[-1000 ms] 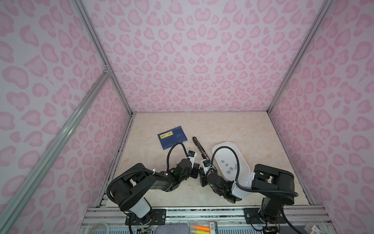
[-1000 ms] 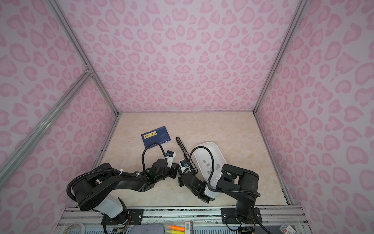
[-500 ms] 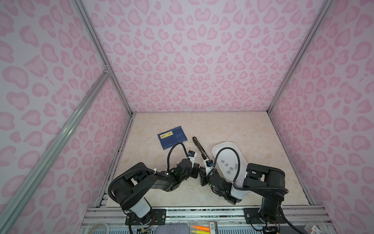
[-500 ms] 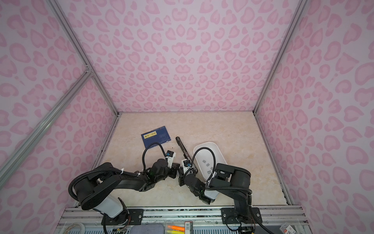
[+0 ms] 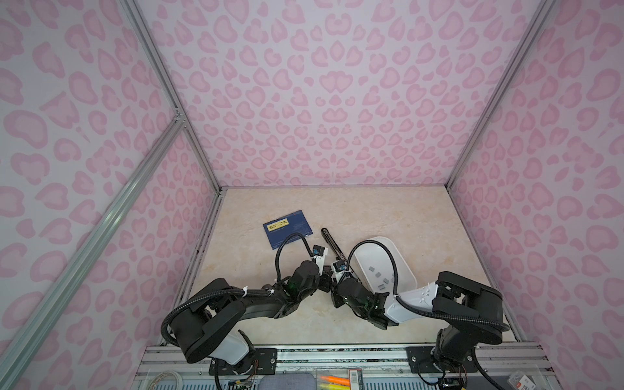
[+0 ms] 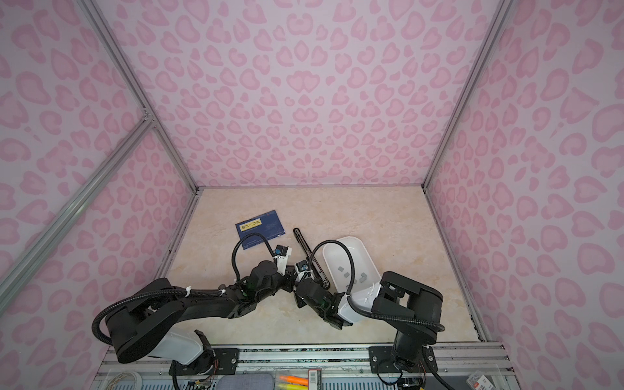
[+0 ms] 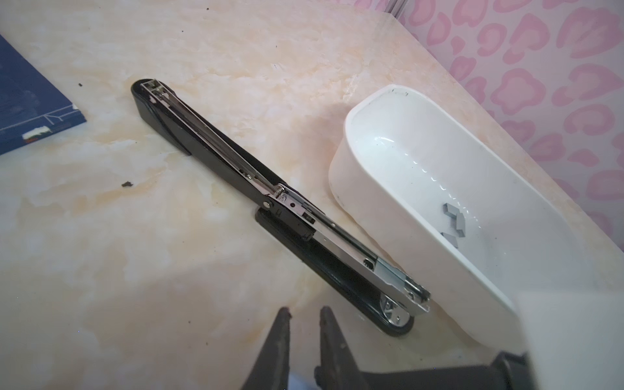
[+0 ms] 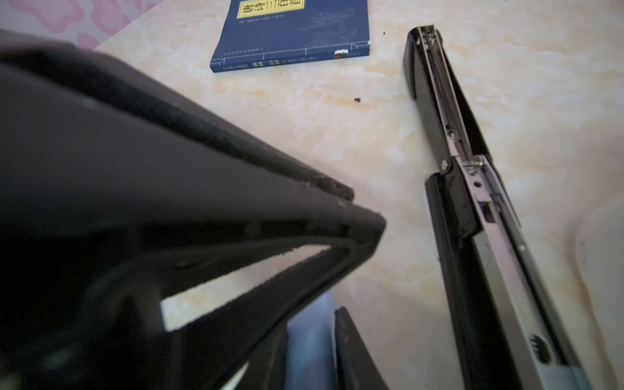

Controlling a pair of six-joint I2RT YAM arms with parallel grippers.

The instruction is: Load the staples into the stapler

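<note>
A: What changed?
B: Little. Left tool [image 7: 304, 311], slightly open and seemingly empty, stays tip to tip with right tool [image 5: 335, 295], its opening unclear, lower centre. Stapler [image 5: 332, 244] lies open; staples [image 5: 378, 275] remain in the tray [image 5: 378, 239], right of it. Nothing loaded.

The long black stapler [image 7: 270, 199] lay flat, flipped wide open, its shiny metal track facing up. The staples [image 7: 454, 223], little grey strips, sat loose in the white tub [image 7: 358, 196] just beside it.
</note>
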